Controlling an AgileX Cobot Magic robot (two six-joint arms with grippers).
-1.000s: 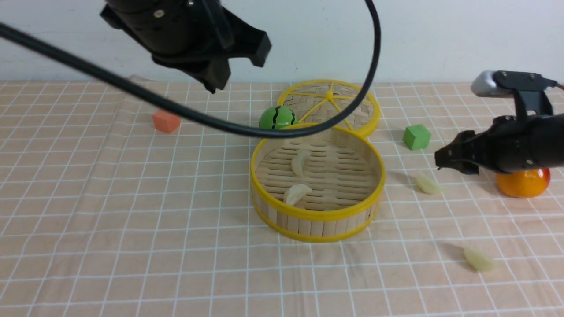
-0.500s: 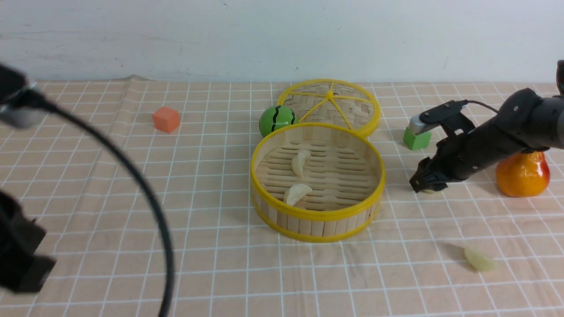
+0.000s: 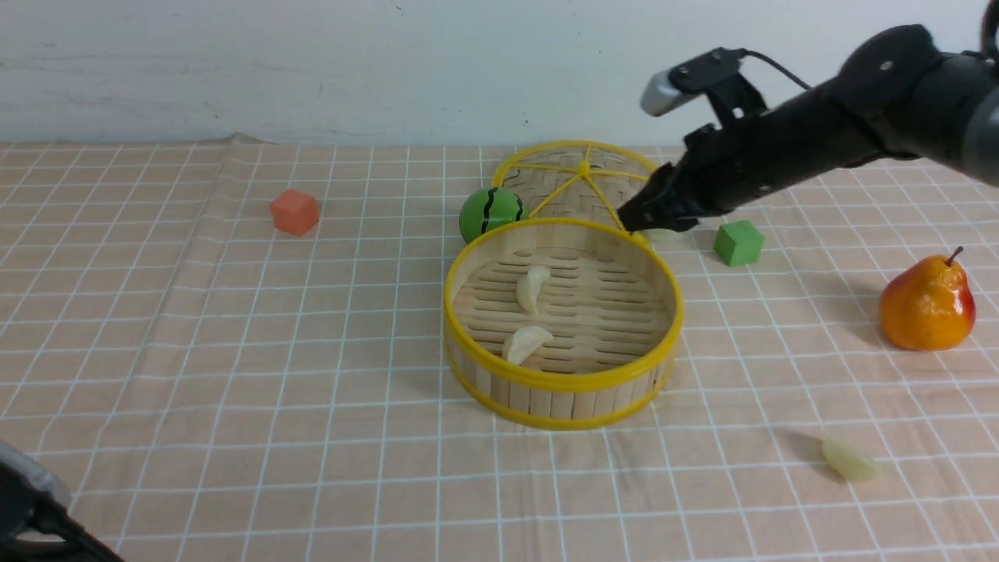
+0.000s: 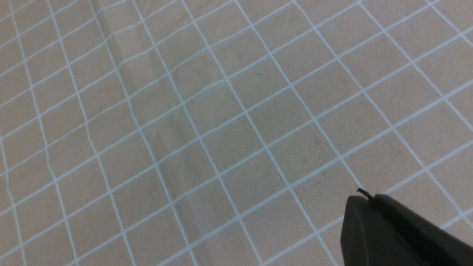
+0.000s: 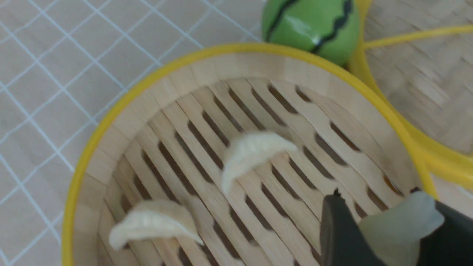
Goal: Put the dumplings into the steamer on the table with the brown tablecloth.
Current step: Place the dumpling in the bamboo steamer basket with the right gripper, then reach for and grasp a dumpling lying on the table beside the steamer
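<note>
The right arm reaches in from 2 o'clock of the steamer (image 3: 562, 381), forearm sloping down toward its wrist, with the right gripper (image 3: 648, 222) raised over the steamer's yellow rim at about 1 o'clock. In the right wrist view its dark fingers (image 5: 340, 236) are clamped on the held dumpling (image 5: 399, 229), which sits between them above the slatted floor just inside the wall. Two dumplings lie on that floor, apart from each other: one (image 3: 532, 289) left of centre toward 11 o'clock, the other (image 3: 527, 342) near the wall at 8 o'clock. A fourth dumpling (image 3: 849, 460) lies on the brown tablecloth (image 3: 234, 351), well clear of the steamer at 4 o'clock. The left arm shows only at the front view's lower left corner; in the left wrist view the left gripper (image 4: 366, 197) is closed with its tips together, empty, low over bare cloth. The woven lid (image 3: 570, 195) lies flat at 12 o'clock, touching the rim; the green striped ball (image 3: 491, 212) at 11, the green cube (image 3: 738, 243) at 2, the pear (image 3: 927, 304) at 3, the orange cube (image 3: 295, 211) at 10
</note>
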